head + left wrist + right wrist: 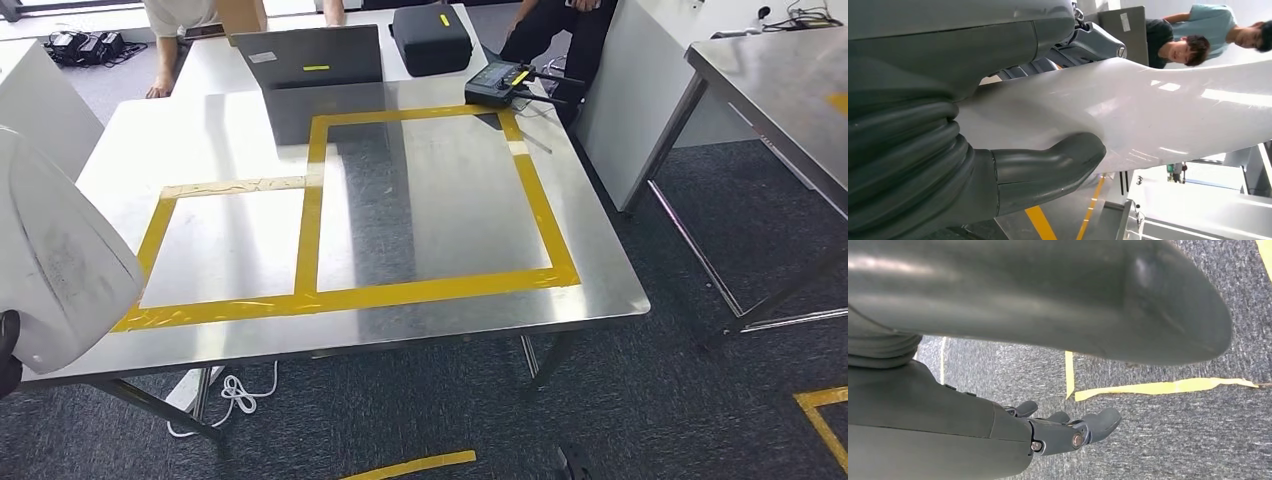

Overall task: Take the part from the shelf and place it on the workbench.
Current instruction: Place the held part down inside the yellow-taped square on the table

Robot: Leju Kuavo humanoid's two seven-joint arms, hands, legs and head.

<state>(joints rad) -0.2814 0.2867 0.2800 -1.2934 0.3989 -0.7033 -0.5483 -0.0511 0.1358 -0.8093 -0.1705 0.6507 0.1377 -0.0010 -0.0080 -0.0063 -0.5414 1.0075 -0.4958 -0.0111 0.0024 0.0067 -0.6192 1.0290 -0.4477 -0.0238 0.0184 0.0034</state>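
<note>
A large white curved part point(55, 265) hangs at the left edge of the head view, over the near left corner of the steel workbench point(600, 290). My left hand point(8, 350) holds it from below. In the left wrist view the thumb point(1048, 167) presses one face of the white part point(1158, 115) and the darker fingers point(1083, 42) lie on the other face. My right hand point(1063, 432) hangs over grey carpet with its fingers apart and nothing in them.
Yellow tape point(340, 295) marks two rectangles on the bench top. A grey laptop point(315, 60), a black case point(430, 38) and a black controller point(500, 85) sit at the far side. People stand behind. Another steel table point(790, 80) is at the right.
</note>
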